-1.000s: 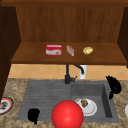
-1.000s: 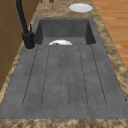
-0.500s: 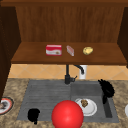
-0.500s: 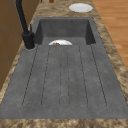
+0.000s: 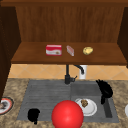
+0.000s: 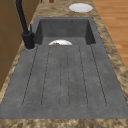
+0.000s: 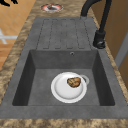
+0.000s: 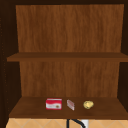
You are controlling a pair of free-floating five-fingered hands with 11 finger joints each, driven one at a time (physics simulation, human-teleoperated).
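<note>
The black right hand (image 5: 105,89) hangs over the dark grey sink basin (image 7: 37,82), fingers seemingly loose and holding nothing, just beside the round white plate (image 5: 90,109) carrying a brown lump of food (image 7: 74,82), while the left hand (image 5: 33,115) idles by the red ball (image 5: 67,114)

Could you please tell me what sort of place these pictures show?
Most likely a simulated kitchen: a dark sink with a black faucet, a white plate in the basin, and a wooden shelf above.
</note>
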